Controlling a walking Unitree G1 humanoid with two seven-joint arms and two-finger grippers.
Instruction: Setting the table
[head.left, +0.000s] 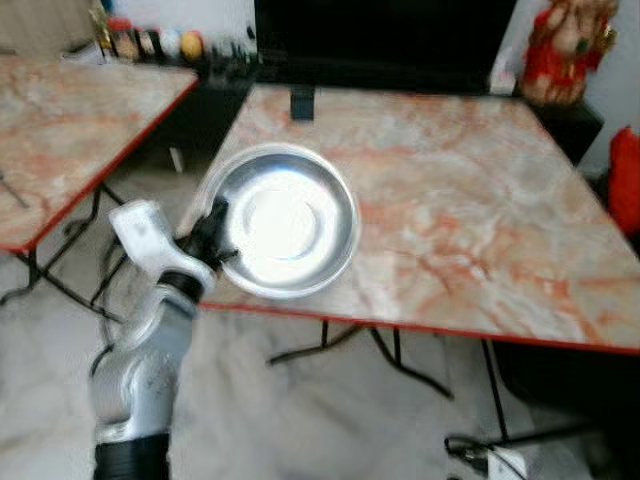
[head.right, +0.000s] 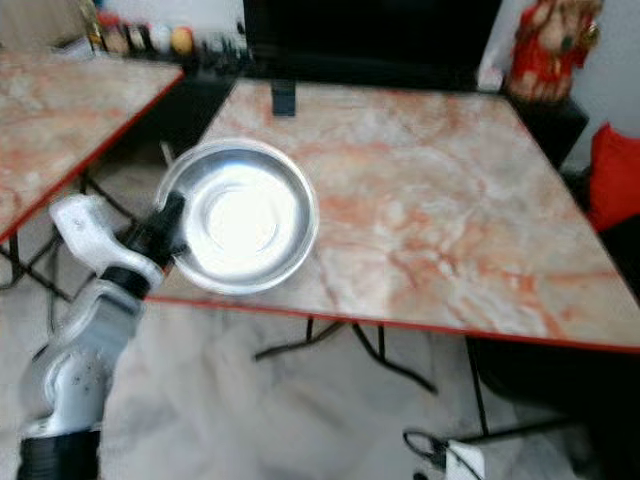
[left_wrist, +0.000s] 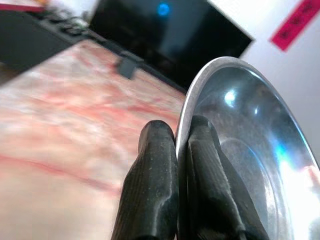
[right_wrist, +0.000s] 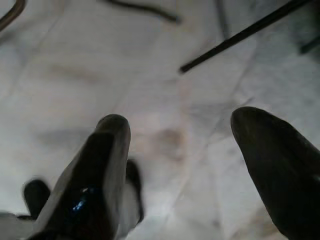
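i have the left gripper (head.left: 222, 238) pinching the rim of the metal bowl (head.left: 285, 222), one finger inside the rim and one outside, pressed tight against the steel as the left wrist view shows. the bowl sits over the near left corner of the marble table (head.left: 450, 210), close to the red front edge; its base is not resting on the top but hangs well above it. the right gripper (right_wrist: 185, 165) hangs idle over the pale floor (right_wrist: 165, 90) with its fingers spread wide and nothing between them. by my reckoning the job is barely begun: this bowl is the sole piece of tableware at the table, not yet released, and any other pieces remain to be fetched.
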